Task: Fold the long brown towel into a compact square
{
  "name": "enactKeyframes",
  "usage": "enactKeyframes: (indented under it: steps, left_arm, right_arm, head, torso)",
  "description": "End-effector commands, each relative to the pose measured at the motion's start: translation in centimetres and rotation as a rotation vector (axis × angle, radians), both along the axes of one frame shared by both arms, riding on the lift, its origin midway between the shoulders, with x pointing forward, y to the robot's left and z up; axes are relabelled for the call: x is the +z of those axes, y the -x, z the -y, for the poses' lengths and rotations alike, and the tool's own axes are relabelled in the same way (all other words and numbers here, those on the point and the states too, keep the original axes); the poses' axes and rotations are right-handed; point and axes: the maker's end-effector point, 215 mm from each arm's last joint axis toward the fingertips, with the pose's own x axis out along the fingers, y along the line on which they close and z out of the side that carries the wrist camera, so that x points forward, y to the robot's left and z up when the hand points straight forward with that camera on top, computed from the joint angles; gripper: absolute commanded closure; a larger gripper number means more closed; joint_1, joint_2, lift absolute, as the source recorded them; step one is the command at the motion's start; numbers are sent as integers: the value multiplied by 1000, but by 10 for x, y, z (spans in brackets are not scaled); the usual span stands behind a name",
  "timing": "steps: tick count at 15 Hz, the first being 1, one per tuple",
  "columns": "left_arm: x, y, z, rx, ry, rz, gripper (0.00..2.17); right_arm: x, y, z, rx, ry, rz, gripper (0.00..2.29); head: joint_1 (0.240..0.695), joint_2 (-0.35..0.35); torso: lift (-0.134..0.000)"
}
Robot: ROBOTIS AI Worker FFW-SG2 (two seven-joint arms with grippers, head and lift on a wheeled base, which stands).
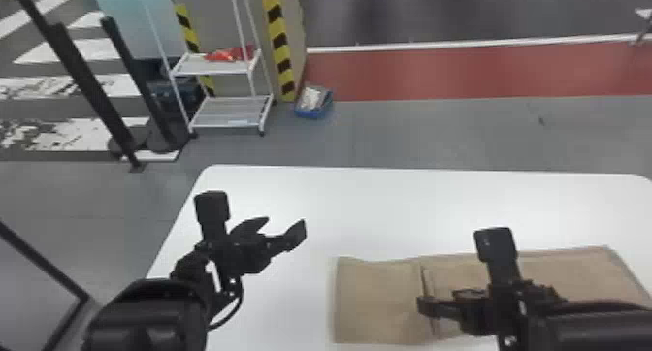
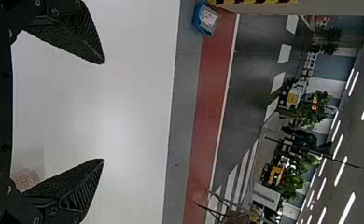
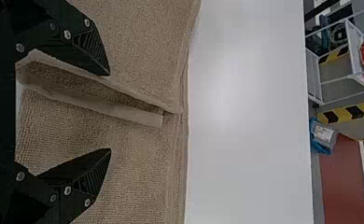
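Judging the long brown terry towel (image 1: 376, 299) partly folded, well in from the white bench's (image 1: 368, 207) left edge, I need more folds, black left hand (image 2: 102, 111) and right hand (image 3: 109, 112) spread.

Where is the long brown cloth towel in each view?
Head view: towel on the white table, right of centre.
Left wrist view: brownish patch, probably towel, by a black finger.
Right wrist view: beyond the right gripper, folded edges between its fingers.
Shared landmark: blue floor box.
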Motion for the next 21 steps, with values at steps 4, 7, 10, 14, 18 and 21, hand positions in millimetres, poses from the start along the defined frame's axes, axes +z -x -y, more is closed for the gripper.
enactKeyframes:
  steps: [4, 7, 10, 14, 18, 21]
  left_arm:
    - [0, 0, 3, -5, 9, 4, 151]
    - [1, 0, 2, -4, 9, 5, 154]
    - [2, 0, 2, -6, 11, 14, 154]
    - [3, 0, 2, -6, 13, 15, 157]
    - [3, 1, 2, -7, 13, 15, 157]
    - [3, 3, 2, -6, 13, 15, 157]
  right_arm:
    - [-10, -5, -8, 13, -9, -29, 350]
    - [-7, -6, -18, 37, -15, -16, 444]
    - [-6, -8, -21, 47, -14, -23, 728]
    - [-5, -8, -22, 47, -24, -35, 826]
    - [1, -2, -32, 55, -82, -46, 1031]
    - [22, 10, -37, 57, -126, -35, 1031]
  head:
    - [695, 142]
    - [695, 147]
    - [695, 156]
    - [695, 160]
    - [695, 164]
    - [695, 175]
  torso:
    - [0]
    - [0]
    - [0]
    - [0]
    - [0]
    - [0]
